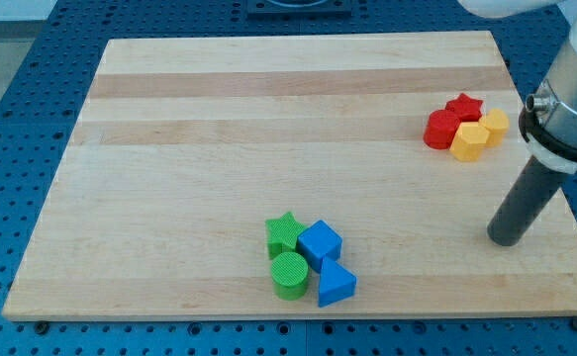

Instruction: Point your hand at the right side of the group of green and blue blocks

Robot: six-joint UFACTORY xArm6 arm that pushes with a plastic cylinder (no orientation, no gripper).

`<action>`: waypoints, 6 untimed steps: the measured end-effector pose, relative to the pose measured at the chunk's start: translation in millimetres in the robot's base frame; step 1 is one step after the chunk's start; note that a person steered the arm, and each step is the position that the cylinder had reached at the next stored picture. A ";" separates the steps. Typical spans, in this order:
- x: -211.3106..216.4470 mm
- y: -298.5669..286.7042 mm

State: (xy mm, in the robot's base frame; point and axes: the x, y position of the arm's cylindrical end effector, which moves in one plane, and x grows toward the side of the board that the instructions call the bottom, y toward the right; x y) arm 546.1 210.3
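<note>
A green star block [284,233], a green cylinder block [289,275], a blue cube block [320,243] and a blue triangular block [336,284] sit packed together near the board's bottom edge, a little right of centre. My tip [506,239] rests on the board far to the right of this group, with open board between them. The rod rises toward the view's right top.
A red star block [463,105], a red cylinder block [440,130], a yellow hexagon block [469,141] and a second yellow block [495,125] cluster at the upper right. The wooden board [219,148] lies on a blue perforated table [11,178].
</note>
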 end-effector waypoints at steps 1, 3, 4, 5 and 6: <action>0.0 -0.5; 16.2 -28.5; -1.6 -30.8; 50.4 -40.9; 72.7 -56.1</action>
